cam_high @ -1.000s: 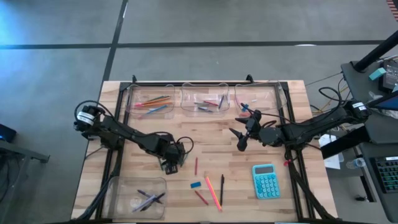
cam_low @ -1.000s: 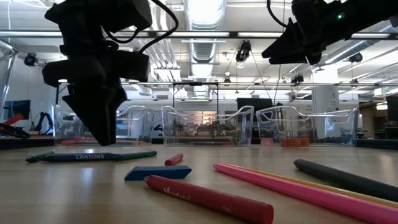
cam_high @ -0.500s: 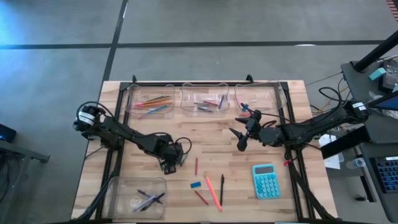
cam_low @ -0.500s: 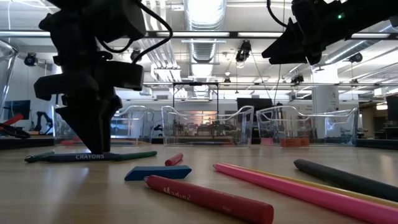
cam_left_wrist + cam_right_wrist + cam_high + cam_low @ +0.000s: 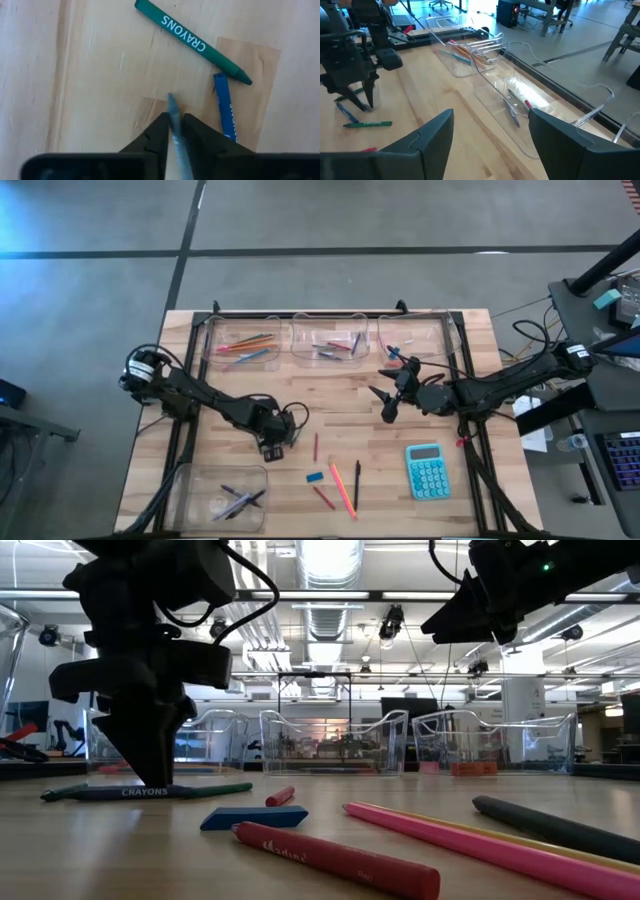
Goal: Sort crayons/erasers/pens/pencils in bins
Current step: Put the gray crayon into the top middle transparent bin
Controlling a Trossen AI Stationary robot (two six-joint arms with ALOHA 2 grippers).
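Left claw (image 5: 274, 448) sits low on the bench (image 5: 340, 400) in the high view, between the near bin (image 5: 222, 492) and the loose sticks; right claw (image 5: 389, 402) waits mid-bench, fingers apart. Low view: the left claw meets the bench at a grey-blue crayon (image 5: 100, 794). Left wrist view: fingers (image 5: 159, 131) clamp that crayon (image 5: 176, 131), with green (image 5: 192, 41) and blue (image 5: 226, 107) crayons just beside; I'd lift straight up, slowly, so the neighbours stay put and the grip stays centred.
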